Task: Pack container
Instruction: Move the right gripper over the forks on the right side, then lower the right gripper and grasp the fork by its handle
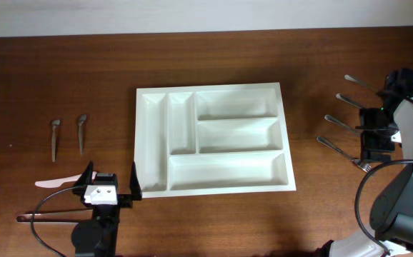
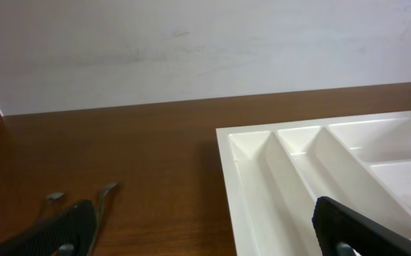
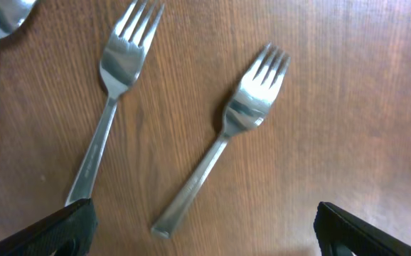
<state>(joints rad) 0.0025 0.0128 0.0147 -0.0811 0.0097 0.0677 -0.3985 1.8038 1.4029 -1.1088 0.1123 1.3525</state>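
No text, label, brand, number or sign can be read on the large white rectangular plastic cutlery tray (image 1: pixel 167 135), the silver metal forks (image 3: pixel 223 139) or the brown wooden tabletop (image 1: pixel 63 71).

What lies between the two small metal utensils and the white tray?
Only bare wooden table separates the utensils from the tray, shown overhead and from the left wrist.
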